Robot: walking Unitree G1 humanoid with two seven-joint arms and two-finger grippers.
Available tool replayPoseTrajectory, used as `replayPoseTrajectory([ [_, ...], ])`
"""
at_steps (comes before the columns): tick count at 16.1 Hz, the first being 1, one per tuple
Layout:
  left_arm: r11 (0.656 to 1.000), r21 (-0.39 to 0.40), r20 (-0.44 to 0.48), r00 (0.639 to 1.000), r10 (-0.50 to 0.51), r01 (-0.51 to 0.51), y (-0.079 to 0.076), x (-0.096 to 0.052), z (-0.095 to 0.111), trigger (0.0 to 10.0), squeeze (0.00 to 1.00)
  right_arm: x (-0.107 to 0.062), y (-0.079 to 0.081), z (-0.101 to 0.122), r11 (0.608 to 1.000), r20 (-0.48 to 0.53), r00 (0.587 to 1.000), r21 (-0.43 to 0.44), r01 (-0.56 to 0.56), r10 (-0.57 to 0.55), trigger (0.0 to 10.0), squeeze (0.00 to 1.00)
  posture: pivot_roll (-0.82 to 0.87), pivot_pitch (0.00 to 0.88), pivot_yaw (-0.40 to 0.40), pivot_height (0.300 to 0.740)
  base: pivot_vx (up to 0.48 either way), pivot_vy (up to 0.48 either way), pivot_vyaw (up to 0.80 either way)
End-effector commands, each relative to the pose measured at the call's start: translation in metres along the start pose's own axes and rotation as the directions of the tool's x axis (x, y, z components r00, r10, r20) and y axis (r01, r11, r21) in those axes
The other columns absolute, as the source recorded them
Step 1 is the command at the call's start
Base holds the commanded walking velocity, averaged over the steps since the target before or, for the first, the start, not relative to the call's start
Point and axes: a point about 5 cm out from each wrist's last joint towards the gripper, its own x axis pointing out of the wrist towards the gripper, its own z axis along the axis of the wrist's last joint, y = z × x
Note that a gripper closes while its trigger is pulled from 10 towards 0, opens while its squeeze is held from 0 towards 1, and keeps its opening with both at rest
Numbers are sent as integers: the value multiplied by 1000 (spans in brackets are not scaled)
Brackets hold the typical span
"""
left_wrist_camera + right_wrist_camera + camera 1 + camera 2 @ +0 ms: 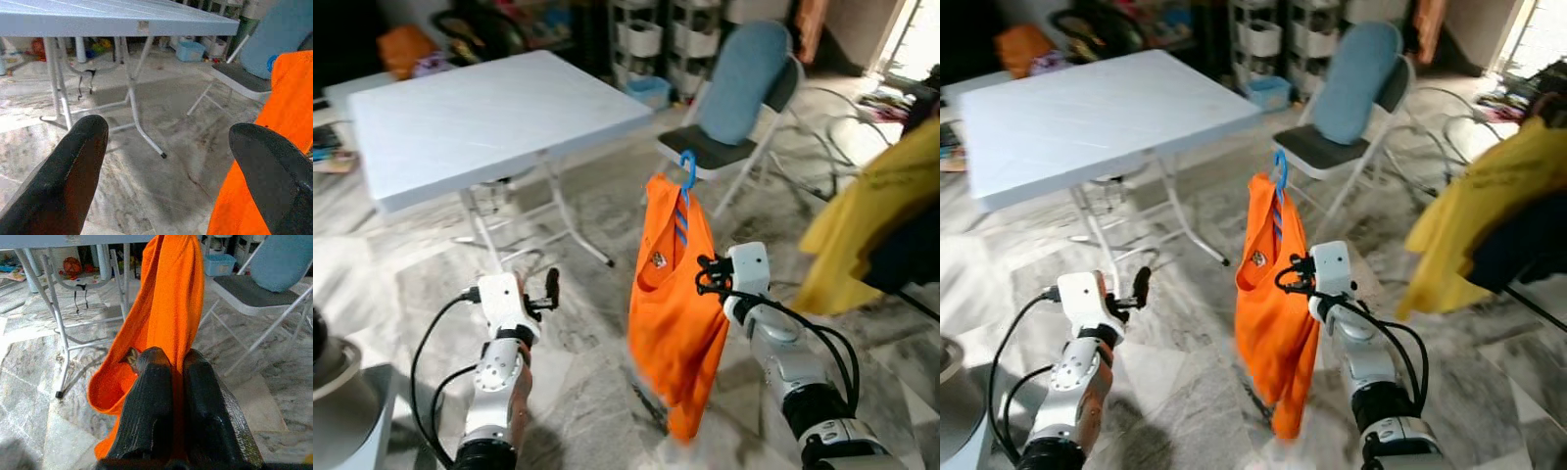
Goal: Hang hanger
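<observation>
Right claw (177, 377) pinches orange shirt (674, 304); blue hanger (686, 168), seemingly plastic.

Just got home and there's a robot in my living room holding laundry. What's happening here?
The robot's right gripper is shut on an orange shirt that hangs on a blue hanger, holding it up in the air in front of itself. The left gripper is open and holds nothing, raised beside the shirt. Ahead stand a white folding table and a folding chair with a blue cushion. The hanger's hook is not on anything yet, so the hanging isn't done.
</observation>
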Motion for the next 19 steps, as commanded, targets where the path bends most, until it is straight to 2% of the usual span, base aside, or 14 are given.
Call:
replayPoseTrajectory([
  [1,1000,17,4,1000,7,-7,1,2,4,10000,0,3,3,12,1000,51,998,1,-20,20,10000,0,-75,0,80,740,319,255,0],
  [6,999,36,-1,1000,-9,9,-2,-1,2,10000,0,1,11,15,997,85,993,22,-79,77,10000,0,-73,0,85,740,309,150,80],
  [13,999,52,-9,1000,-3,4,0,2,3,10000,0,0,19,18,989,118,984,47,-140,133,10000,0,-70,0,105,740,424,0,0],
  [15,999,54,-10,1000,-2,2,0,2,3,10000,0,0,20,17,990,115,985,36,-133,128,10000,0,-69,0,106,740,428,0,0],
  [16,998,56,-13,1000,-1,2,1,2,2,10000,0,-2,19,10,995,94,991,10,-97,95,10000,0,-66,0,107,740,428,0,0],
  [19,998,56,-34,999,5,-3,2,-4,-5,10000,0,-6,14,-4,999,44,999,18,-29,28,10000,0,-68,0,112,740,426,0,0],
])
